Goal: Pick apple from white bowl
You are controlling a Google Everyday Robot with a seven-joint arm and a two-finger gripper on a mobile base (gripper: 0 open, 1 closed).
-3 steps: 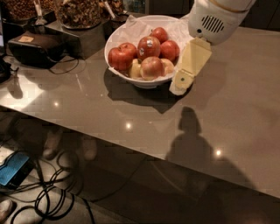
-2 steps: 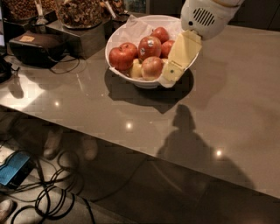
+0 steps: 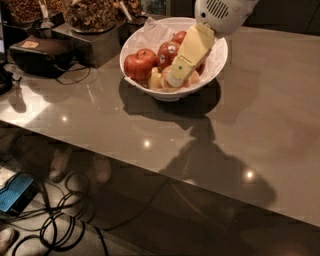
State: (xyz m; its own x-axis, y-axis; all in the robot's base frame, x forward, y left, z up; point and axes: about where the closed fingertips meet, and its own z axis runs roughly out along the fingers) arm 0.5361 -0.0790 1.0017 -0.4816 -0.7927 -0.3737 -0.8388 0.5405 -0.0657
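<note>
The white bowl (image 3: pixel 218 62) stands on the grey table at the back centre, lined with crumpled white paper. It holds several red apples: one at the left (image 3: pixel 139 64), one in the middle (image 3: pixel 168 52) and one at the back (image 3: pixel 180 36). A paler apple (image 3: pixel 194 78) lies at the front right. My gripper (image 3: pixel 176 79), cream-coloured under a white wrist housing (image 3: pixel 220 14), reaches from the upper right over the bowl. Its tip is in the air above the front apples, and it hides the apples beneath it.
A black device (image 3: pixel 40 54) with a cable lies at the table's back left. Containers of nuts (image 3: pixel 92 14) stand on a dark box behind it, close to the bowl's left side. The table's front edge runs diagonally; cables (image 3: pixel 55 227) and a blue object (image 3: pixel 15 192) lie on the floor below.
The gripper has moved left from the bowl's right rim, over the front apples. The bowl and apples have not visibly shifted.
</note>
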